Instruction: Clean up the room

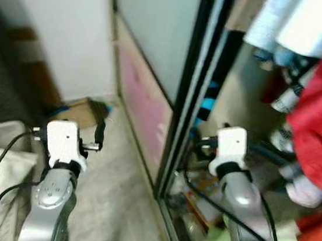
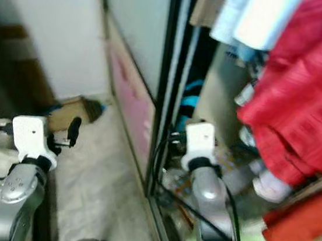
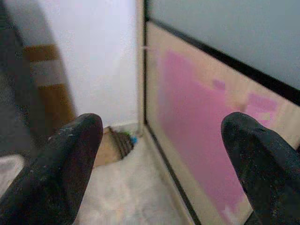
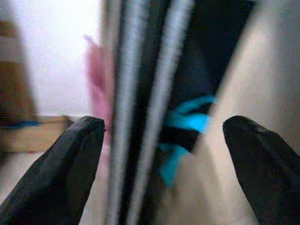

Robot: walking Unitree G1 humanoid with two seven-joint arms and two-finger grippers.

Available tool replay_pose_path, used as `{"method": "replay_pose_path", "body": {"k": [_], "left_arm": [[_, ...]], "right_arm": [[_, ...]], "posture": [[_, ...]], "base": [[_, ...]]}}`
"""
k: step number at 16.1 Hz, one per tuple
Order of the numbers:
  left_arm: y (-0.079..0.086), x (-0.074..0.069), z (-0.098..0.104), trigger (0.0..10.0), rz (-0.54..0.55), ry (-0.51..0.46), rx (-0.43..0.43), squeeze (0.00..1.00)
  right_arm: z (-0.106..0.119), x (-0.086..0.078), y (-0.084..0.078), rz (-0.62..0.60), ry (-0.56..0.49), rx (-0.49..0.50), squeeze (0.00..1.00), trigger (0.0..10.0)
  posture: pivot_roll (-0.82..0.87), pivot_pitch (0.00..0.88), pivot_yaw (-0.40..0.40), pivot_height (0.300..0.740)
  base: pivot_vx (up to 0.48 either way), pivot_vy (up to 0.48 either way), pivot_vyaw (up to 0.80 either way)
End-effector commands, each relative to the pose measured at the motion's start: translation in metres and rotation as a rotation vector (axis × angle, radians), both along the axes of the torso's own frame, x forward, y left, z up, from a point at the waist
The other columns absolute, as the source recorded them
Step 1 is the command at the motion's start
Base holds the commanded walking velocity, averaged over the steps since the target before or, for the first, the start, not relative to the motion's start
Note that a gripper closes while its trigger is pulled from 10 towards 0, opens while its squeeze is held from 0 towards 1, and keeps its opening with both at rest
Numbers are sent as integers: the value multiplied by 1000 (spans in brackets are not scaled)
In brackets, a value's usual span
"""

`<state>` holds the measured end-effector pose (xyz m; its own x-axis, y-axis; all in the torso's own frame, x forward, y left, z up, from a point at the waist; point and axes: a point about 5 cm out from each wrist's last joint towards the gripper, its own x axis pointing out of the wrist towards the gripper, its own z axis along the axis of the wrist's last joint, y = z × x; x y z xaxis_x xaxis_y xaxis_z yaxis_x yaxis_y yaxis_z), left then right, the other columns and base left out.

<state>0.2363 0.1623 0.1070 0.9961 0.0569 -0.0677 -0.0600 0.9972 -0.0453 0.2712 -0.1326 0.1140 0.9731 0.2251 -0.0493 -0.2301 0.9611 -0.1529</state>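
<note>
1. My left claw (image 3: 161, 154) stood open and empty, raised over the pale floor (image 1: 119, 180), facing the sliding wardrobe door (image 1: 146, 98).
2. My right claw (image 4: 164, 159) was likewise open, holding nothing, aimed at the door's dark metal edge (image 1: 189, 94).
3. The clutter to tidy lay on the open wardrobe's floor (image 1: 197, 204), just beside my right arm; it was too blurred to name piece by piece.
4. A red garment (image 2: 296, 96) hung above it: soft and light, I judged, likely to slump, so best pinched at a thick fold.
5. The door showed a frosted grey pane above and a smooth pink panel below; rigid and slick, so better pushed at the frame.
</note>
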Motion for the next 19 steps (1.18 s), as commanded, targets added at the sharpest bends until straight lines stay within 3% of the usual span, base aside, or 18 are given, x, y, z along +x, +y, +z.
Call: {"method": "replay_pose_path", "body": {"k": [1,2,5,8,15,18,19], "left_arm": [[-3,-1,3,10000,-25,-2,-21,0],[-7,-2,4,10000,-66,-12,-49,0],[-5,-3,6,10000,-42,-28,-15,0],[-4,-1,7,10000,-61,-21,-27,0],[-5,1,11,10000,-43,-41,-24,0],[-8,0,10,10000,-51,-11,-94,0],[-5,0,12,10000,-29,-26,-45,0]], "right_arm": [[3,-3,-2,22,-9,-11,0,10000],[2,-5,-1,39,-12,-32,0,10000],[6,-8,4,95,-47,-47,0,10000],[3,-15,24,358,-3,-35,0,10000],[4,-2,14,258,-1,8,0,10000],[3,0,13,249,0,14,0,10000],[3,1,14,249,0,17,0,10000]], "posture": [[-10,0,-19,740],[-7,0,-21,740],[-5,0,-19,740],[-12,0,-8,740],[-8,0,-8,740],[-7,0,-5,740],[-8,0,-4,740]], "base": [[0,0,800],[0,0,800],[0,0,800],[0,0,800],[0,0,800],[0,0,800],[0,0,800]]}}
